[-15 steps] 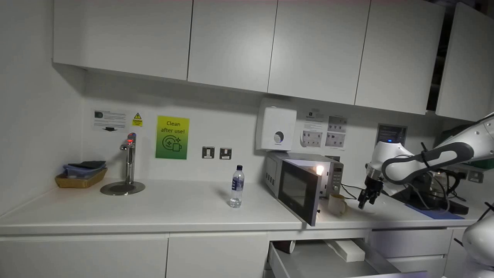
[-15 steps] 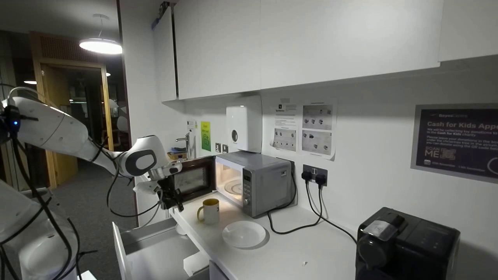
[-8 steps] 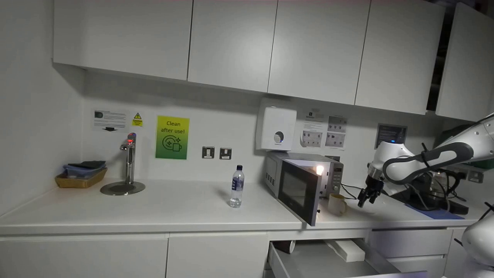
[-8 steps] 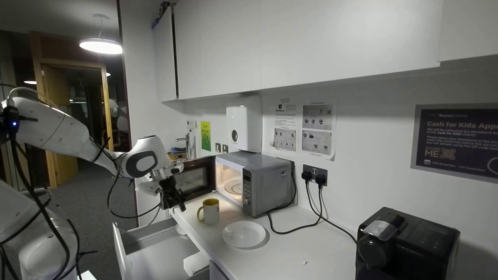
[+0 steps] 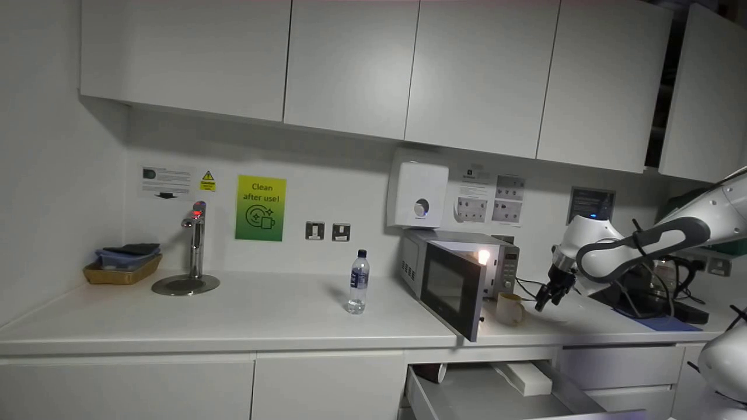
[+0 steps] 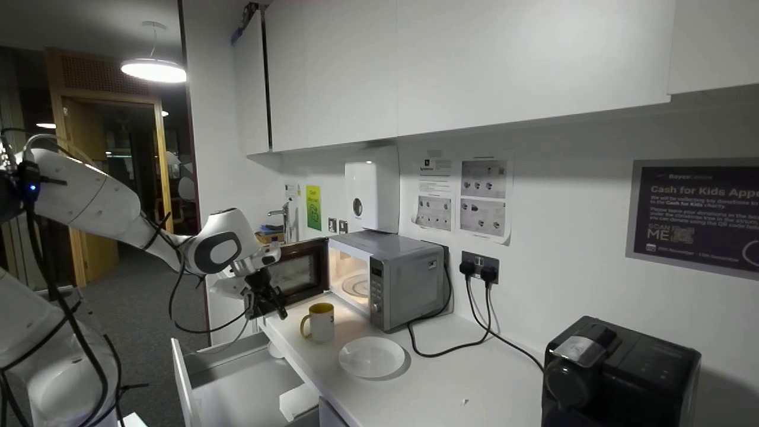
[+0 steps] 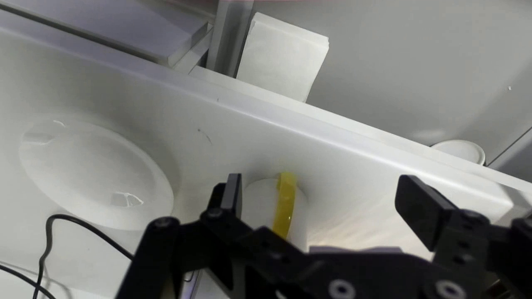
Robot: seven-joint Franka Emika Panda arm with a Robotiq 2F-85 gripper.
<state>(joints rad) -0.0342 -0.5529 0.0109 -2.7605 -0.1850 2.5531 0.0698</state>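
My gripper [image 7: 320,193] stands open above the counter, nothing between its fingers. Closest to it is a white mug [image 6: 323,326] with a yellow inside and yellow handle [image 7: 285,205]. In the wrist view the mug shows beyond the left finger [image 7: 231,195], which covers part of it. Both exterior views show a gap between the gripper [image 6: 273,311] and the upright mug [image 5: 508,312]. A white plate [image 6: 372,357] lies on the counter near the mug. Behind the mug stands a grey microwave [image 6: 412,284], its door [image 5: 450,291] swung wide and its inside lit.
Below the counter a drawer [image 6: 237,382] is pulled out, with a white box-like item [image 5: 528,379] and a cup [image 5: 433,372] in it. A water bottle [image 5: 358,286] stands left of the microwave. Power cables [image 6: 442,353] run across the counter. A black coffee machine [image 6: 622,373] stands at the near end.
My gripper has shifted a little towards the mug and tilted slightly, still open. The mug, plate, microwave and drawer have not moved.
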